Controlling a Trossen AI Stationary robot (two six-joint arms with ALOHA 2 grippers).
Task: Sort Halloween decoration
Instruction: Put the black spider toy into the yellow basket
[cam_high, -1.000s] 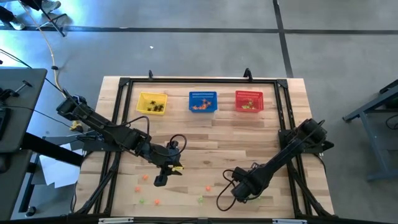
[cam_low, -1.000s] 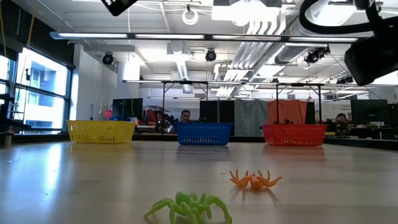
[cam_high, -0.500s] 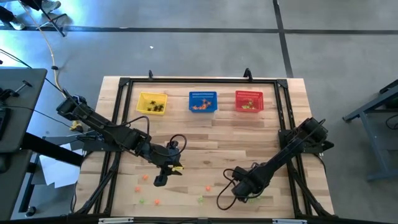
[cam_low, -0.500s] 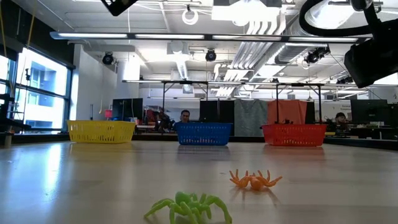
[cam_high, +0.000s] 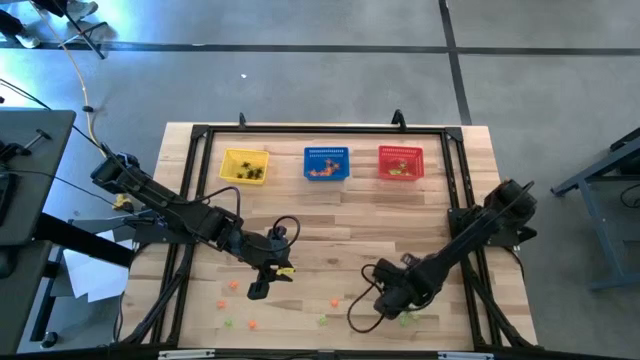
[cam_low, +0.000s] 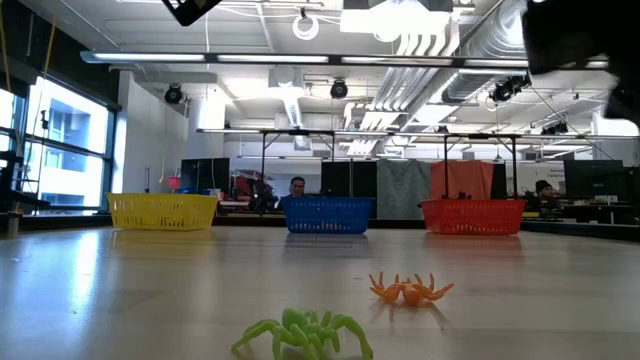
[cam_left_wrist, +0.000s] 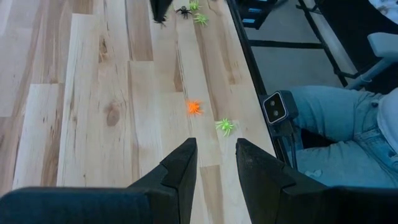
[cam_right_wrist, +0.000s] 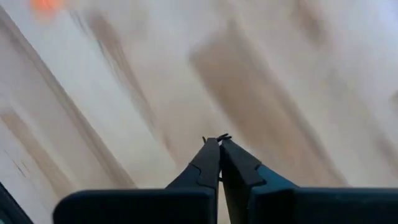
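From above, I see my right gripper (cam_high: 383, 303) low at the wooden table's (cam_high: 420, 215) near edge. Table-level: a light green plastic spider (cam_low: 304, 332) and an orange one (cam_low: 410, 289) lie loose. Left wrist: jaws apart, empty. Right wrist: jaws pinched together on tiny black legs (cam_right_wrist: 219, 137).

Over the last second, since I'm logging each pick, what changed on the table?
The right gripper closed its fingers, with thin black legs poking out at the tips, apparently a black spider, and its arm pulled slightly toward the baskets. The left gripper stayed put, part open, and the green spider, orange spider and three baskets did not move.
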